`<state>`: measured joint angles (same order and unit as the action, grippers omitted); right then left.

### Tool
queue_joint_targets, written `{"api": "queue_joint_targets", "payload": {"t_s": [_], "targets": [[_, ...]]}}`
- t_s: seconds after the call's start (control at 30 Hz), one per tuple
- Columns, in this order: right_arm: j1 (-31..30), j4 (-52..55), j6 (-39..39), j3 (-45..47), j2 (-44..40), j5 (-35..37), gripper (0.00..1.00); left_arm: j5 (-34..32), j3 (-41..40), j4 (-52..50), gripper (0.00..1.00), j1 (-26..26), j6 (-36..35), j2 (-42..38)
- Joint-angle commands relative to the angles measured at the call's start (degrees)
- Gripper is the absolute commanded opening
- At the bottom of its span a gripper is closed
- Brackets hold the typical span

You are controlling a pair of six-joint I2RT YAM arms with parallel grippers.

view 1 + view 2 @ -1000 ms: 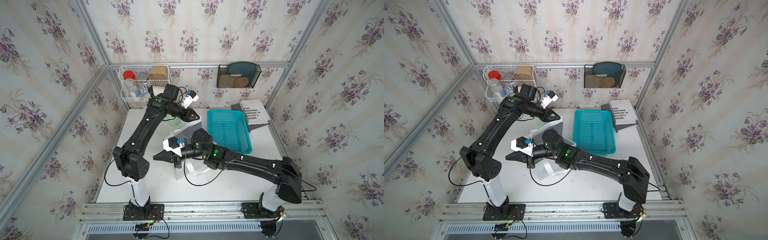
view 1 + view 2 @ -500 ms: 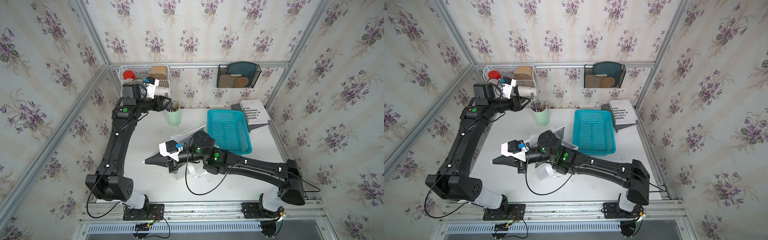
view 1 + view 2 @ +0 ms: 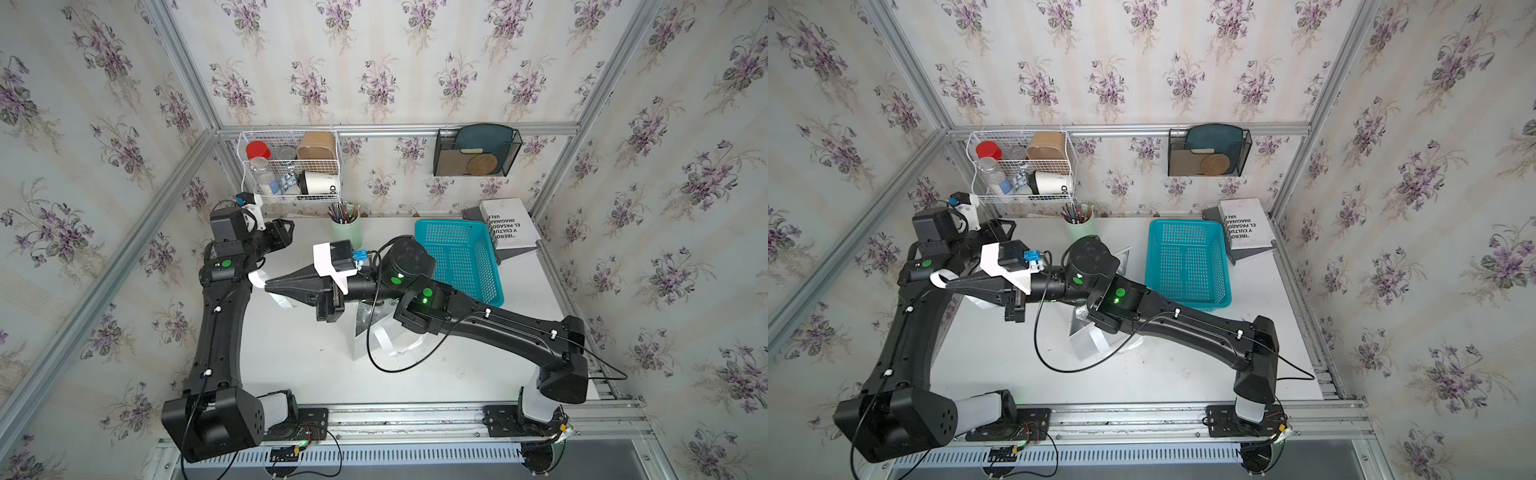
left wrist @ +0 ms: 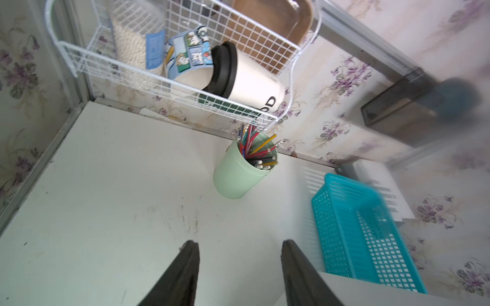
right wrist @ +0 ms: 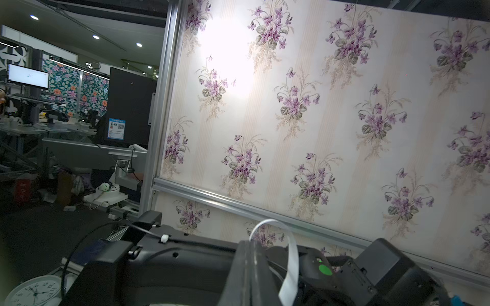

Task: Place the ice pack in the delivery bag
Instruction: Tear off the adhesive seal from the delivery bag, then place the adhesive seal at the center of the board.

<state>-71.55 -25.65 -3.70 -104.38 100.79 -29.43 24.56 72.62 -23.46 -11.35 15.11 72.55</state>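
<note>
The ice pack (image 4: 188, 53), a blue and white pouch with cartoon panels, lies in the white wire basket (image 3: 253, 166) on the back wall, beside a white cup. My left gripper (image 3: 286, 230) (image 4: 238, 242) hangs open and empty over the back left of the table, below that basket. The delivery bag (image 3: 374, 336) (image 3: 1088, 345) stands mid-table, mostly hidden under my right arm, with some foil lining showing. My right gripper (image 3: 266, 286) (image 5: 249, 242) is shut on a loose white strip, held out to the bag's left near my left arm.
A turquoise basket (image 3: 461, 257) sits to the right of the bag. A green cup of pencils (image 3: 347, 232) stands at the back. A book (image 3: 509, 224) leans in the back right corner, and a black mesh rack (image 3: 473, 153) hangs on the wall.
My left arm has swung away from the bag to the back left corner and its jaws have widened. My right gripper has drawn the strip further left.
</note>
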Motion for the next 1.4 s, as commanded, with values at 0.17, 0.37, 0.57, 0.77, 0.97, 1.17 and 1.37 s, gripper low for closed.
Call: {"api": "queue_joint_targets", "payload": {"t_s": [0.17,0.37,0.57,0.77,0.97,1.17,1.37], "targets": [[5.4,2.2,-9.5,17.6,-17.4,27.2,0.0,5.3,-2.1,5.4,0.54,0.1,-0.1,-1.7],[10.0,7.5,-13.0,34.6,-36.9,57.5,0.0,13.4,-0.7,9.8,0.54,4.2,-1.3,-0.8],[29.8,39.1,6.4,45.0,-54.2,71.4,0.0,16.1,2.5,10.5,0.54,8.7,-2.6,2.7],[49.2,53.6,27.7,54.8,-60.7,67.2,0.0,18.1,3.6,12.4,0.54,10.2,-2.5,6.1],[61.5,55.5,31.4,57.5,-55.6,53.5,0.0,18.8,4.1,11.7,0.54,10.3,-4.7,7.0],[63.5,54.3,34.7,63.0,-50.4,53.0,0.0,19.2,4.7,10.0,0.54,10.5,-6.8,6.7],[64.0,52.9,39.8,68.0,-48.8,53.6,0.49,19.6,7.3,6.1,0.54,11.8,-9.7,6.7]]}}
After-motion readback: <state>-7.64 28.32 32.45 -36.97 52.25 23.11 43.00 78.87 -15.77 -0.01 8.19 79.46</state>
